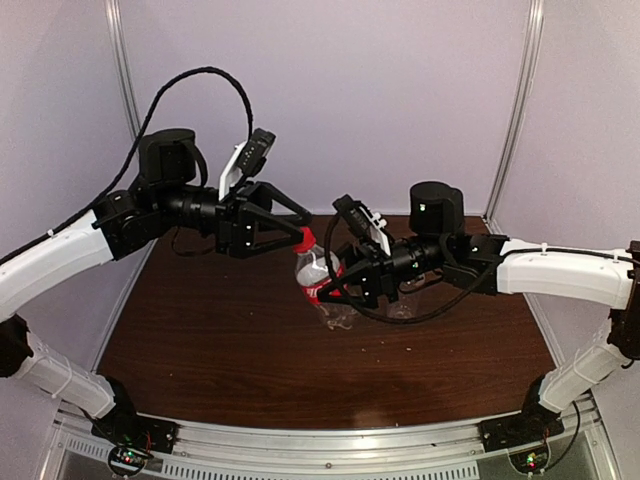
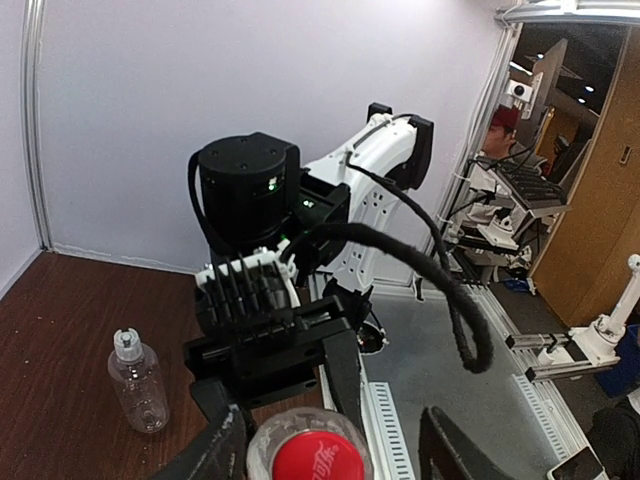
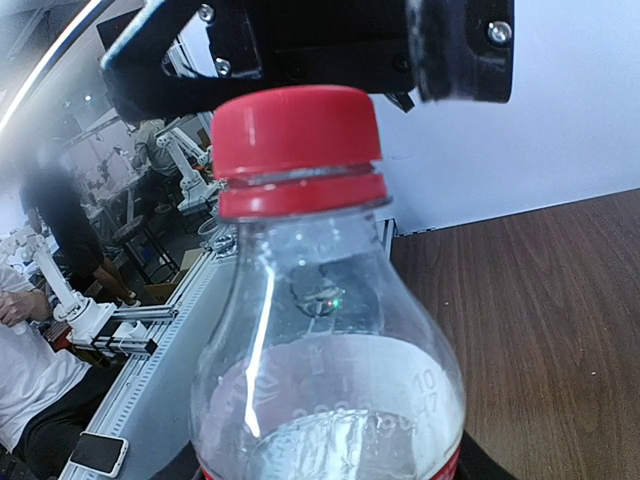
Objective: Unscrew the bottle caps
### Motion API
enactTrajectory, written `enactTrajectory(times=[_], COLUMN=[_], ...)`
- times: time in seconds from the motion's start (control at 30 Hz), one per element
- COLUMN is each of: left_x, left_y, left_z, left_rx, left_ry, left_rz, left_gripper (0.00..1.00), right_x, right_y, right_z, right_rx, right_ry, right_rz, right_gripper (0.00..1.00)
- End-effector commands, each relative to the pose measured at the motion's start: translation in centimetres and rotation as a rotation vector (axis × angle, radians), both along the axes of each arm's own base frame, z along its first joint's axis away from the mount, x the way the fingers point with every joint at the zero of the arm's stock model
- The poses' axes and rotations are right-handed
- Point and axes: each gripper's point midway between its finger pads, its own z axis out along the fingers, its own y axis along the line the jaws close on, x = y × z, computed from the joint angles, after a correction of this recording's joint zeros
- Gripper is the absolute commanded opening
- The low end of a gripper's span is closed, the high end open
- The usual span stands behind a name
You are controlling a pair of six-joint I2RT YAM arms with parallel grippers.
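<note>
1. Where the two arms meet above the middle of the counter [image 1: 220, 340], I see the slim bottle [image 1: 314, 268] with the red label, leaning a little, its neck turned toward the left arm.
2. Right pincer [image 1: 322, 283]: clenched on the slim bottle, grasping it about the labelled body. In the right wrist view the clear shoulder fills the frame, with dark finger edges at both lower corners.
3. Red cap [image 1: 305, 240]: seated on the slim bottle's neck, with its ring directly beneath it. The thread is not exposed.
4. Left pincer [image 1: 303, 228]: released, with the jaws straddling the red cap from the side. In the left wrist view one of its fingers [image 2: 215, 455] lies close beside the neck, and the other stands apart from the cap with a visible gap.
5. Wider bottle [image 2: 140, 390]: unlabelled and upright on the counter, set apart from the slim bottle. Its white cap [image 2: 126, 345] is on.
6. The slim bottle's base is clear of the counter, because the right pincer holds it up.
</note>
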Motion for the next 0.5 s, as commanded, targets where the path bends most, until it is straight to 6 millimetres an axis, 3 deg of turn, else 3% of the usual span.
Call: enactTrajectory(times=[0.0, 0.3, 0.47], left_x=[0.2, 0.2, 0.8], left_y=[-0.3, -0.3, -0.4], left_z=[-0.5, -0.9, -1.1], left_rx=[-0.017, -0.019, -0.012], left_ry=[-0.022, -0.008, 0.007], left_rz=[-0.015, -0.013, 0.024], left_gripper=[0.57, 0.37, 0.16], right_x=[-0.4, 0.1, 1.1], right_y=[0.1, 0.3, 0.4], right_z=[1.4, 1.1, 0.5], right_rx=[0.047, 0.039, 0.01], right_ry=[-0.013, -0.008, -0.015], right_rz=[0.034, 0.014, -0.054], right_gripper=[0.28, 0.27, 0.25])
